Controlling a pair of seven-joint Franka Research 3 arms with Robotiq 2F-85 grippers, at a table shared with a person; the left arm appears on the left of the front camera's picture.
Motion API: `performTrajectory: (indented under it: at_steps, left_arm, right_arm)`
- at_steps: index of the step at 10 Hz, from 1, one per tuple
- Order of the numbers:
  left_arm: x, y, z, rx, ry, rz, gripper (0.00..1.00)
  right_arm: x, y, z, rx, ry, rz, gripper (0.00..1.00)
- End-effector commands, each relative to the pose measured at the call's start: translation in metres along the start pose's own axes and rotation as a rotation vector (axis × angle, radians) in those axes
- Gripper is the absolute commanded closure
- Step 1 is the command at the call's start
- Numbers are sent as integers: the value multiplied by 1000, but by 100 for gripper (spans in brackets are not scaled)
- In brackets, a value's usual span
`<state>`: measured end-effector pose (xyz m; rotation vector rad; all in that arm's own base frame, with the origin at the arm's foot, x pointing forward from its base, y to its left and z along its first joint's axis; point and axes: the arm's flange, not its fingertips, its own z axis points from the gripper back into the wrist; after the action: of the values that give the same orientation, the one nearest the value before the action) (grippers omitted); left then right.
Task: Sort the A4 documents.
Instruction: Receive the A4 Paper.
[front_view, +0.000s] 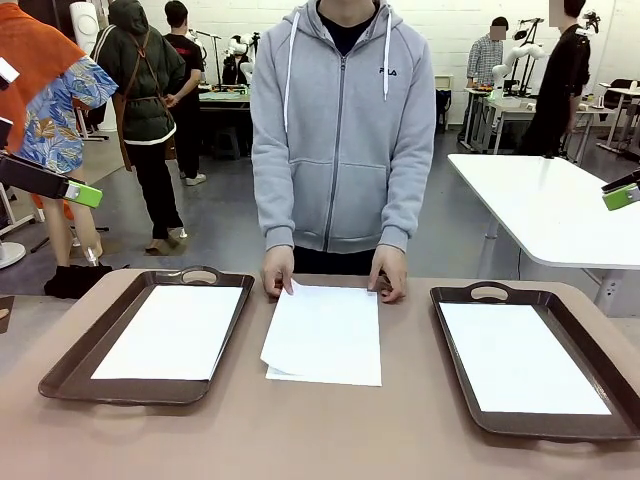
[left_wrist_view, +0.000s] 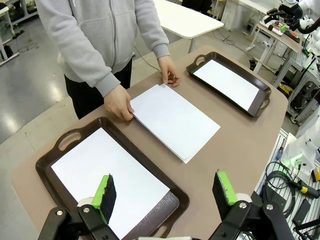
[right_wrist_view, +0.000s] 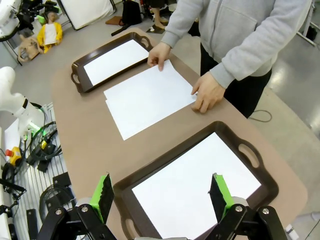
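The left gripper (left_wrist_view: 165, 192) hangs with its jaws spread wide apart and nothing between them. In its wrist view it is above the near end of the dark brown rectangular plastic tray with cut-out handles (left_wrist_view: 45, 165), on the robot's left side of the table. A single plain white A4 sheet (left_wrist_view: 107, 175) lies flat inside that tray and covers most of its floor.

The right gripper (right_wrist_view: 161, 192) is likewise spread and empty. It is above the matching dark brown handled tray (right_wrist_view: 270, 187) on the robot's right, which also holds one flat white paper sheet (right_wrist_view: 192, 185). In the front view both grippers sit raised well clear of the tabletop, near the picture's side edges.

Between the two trays, and apart from both, a small stack of white A4 documents (front_view: 325, 335) lies on the light brown tabletop (front_view: 300, 430). The sheets are not squared up: a lower one pokes out askew at the stack's near left corner.

A person in a grey zipped hooded jacket (front_view: 340, 130) stands at the table's far edge. One hand (front_view: 277, 270) rests at the stack's far left corner and the other hand (front_view: 390, 278) at its far right corner, both touching the paper.
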<state>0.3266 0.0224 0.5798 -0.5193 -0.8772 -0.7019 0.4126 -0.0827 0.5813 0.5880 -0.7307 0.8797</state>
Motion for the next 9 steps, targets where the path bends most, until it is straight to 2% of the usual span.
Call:
performTrajectory:
  at_steps: [1,9]
  left_arm:
    - [0,0,0,-6,-2,-4,0]
    - [0,0,0,-6,-2,-4,0]
  right_arm:
    - [0,1,0,3,-2,3,0]
    - [0,1,0,3,-2,3,0]
